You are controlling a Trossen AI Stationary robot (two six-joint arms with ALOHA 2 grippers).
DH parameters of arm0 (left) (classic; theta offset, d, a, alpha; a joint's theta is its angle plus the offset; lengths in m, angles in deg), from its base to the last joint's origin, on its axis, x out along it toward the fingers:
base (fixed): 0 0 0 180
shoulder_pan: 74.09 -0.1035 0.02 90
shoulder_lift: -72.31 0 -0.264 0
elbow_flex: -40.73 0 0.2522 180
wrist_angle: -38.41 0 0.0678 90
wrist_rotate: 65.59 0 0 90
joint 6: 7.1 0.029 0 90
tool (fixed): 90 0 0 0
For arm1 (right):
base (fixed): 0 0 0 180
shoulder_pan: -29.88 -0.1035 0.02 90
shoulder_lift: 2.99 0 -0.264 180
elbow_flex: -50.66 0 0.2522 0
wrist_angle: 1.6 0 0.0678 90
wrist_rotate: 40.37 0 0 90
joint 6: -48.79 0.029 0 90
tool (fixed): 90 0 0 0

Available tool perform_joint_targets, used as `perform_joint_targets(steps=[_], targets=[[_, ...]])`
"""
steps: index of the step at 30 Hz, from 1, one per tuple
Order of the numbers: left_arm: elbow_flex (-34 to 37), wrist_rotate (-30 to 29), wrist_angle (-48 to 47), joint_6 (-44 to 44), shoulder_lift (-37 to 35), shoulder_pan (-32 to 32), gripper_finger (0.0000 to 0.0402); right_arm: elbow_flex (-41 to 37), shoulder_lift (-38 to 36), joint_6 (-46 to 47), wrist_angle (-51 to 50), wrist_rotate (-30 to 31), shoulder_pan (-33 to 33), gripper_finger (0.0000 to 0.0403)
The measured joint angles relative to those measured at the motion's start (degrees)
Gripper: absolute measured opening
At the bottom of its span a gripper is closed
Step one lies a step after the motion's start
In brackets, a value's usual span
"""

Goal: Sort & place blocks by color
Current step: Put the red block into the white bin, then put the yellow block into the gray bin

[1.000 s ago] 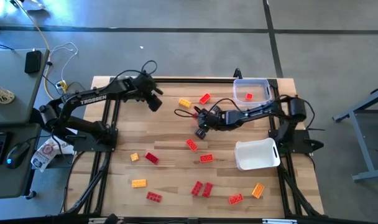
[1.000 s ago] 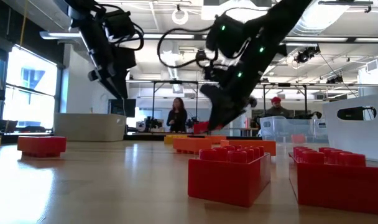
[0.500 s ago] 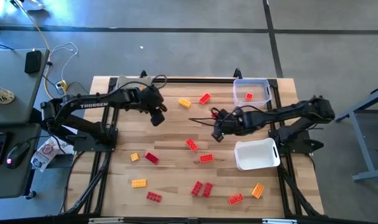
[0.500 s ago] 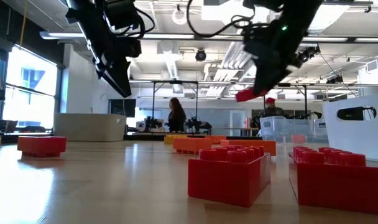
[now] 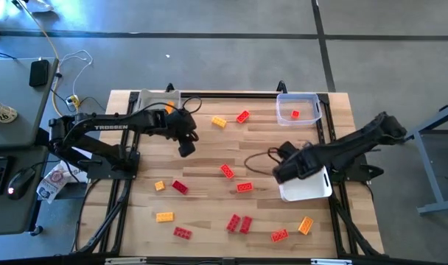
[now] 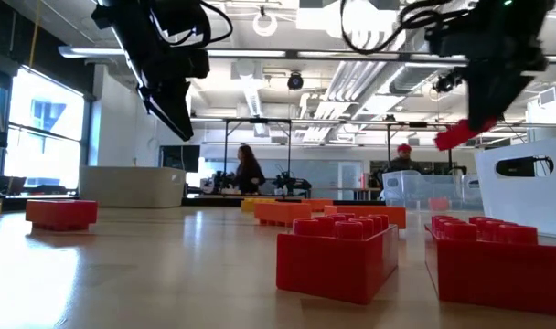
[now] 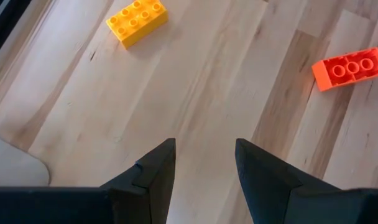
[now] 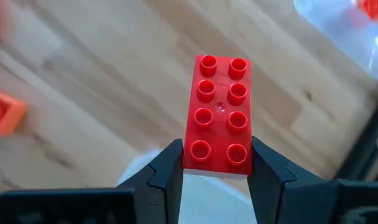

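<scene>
Red, orange-red and yellow blocks lie scattered on the wooden table (image 5: 202,158). My right gripper (image 5: 280,174) hovers at the left edge of the white tray (image 5: 310,185), shut on a red eight-stud block (image 8: 219,106), which also shows in the low view (image 6: 456,135). My left gripper (image 5: 186,149) hangs open over bare wood, left of centre, with nothing between its fingers (image 7: 158,171). Beyond it lie a yellow block (image 7: 137,21) and an orange-red block (image 7: 350,67). My right gripper pinches the red block between its two fingers, across its two long sides at the end nearest the wrist (image 8: 218,163). The fingers (image 8: 167,165) slant downward and lie across the block. The block is lifted clear, tilted, its studs facing the wrist camera.
A clear tray (image 5: 285,100) at the far right holds one red block (image 5: 295,113). Loose blocks lie near the middle (image 5: 227,171) and along the near edge (image 5: 239,223). A yellow (image 5: 219,122) and a red block (image 5: 243,116) lie at the far side.
My right gripper has risen with the red block, lifting it clear of the table, swung toward the right and near edges to the white tray, and rolled at the wrist. My left gripper has swung toward the near edge and stayed open.
</scene>
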State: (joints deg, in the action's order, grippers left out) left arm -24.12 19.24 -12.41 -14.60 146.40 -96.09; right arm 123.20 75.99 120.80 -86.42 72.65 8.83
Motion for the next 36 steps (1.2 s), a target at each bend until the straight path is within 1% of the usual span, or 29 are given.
perform_joint_targets(steps=[3, 5, 10, 16, 20, 25, 32, 36], targets=[[0.0, -0.01, 0.0, 0.0, 0.0, 0.0, 0.0154, 0.0, 0.0, 7.63, -3.5, -0.17, -4.24, 0.0114], [0.0, -0.07, 0.0, 0.0, 0.0, 0.0, 0.0154, 0.0, 0.0, 11.44, -4.98, -2.11, -6.88, 0.0114], [0.0, -0.17, 0.0, 0.0, 0.0, 0.0, 0.0154, 0.0, 0.0, 13.27, -3.94, -9.73, -12.58, 0.0114], [0.0, -0.16, 0.02, -0.75, 0.0, -0.02, 0.0154, 0.0, 0.0, 16.8, -2.91, -14.05, -16.45, 0.0114], [0.0, -0.15, 0.02, -1.33, 0.0, -0.02, 0.0154, -1.32, 0.0, 16.93, 1.22, -16.09, -16.89, 0.0117], [0.0, -0.15, 0.01, -1.34, 0.0, -0.02, 0.0154, -4.65, 0.0, 16.6, 5.84, -17.46, -15.8, 0.015], [0.0, 0.07, -1.29, -1.36, 0.0, 0.26, 0.0154, -6.78, 0.02, 16.6, 6.87, -17.04, -14.18, 0.0174], [0.0, 0.09, -3.76, -1.36, 0.0, 1.25, 0.0154, -6.76, 0.02, 15.07, 6.72, -14.61, -13.68, 0.0183]])
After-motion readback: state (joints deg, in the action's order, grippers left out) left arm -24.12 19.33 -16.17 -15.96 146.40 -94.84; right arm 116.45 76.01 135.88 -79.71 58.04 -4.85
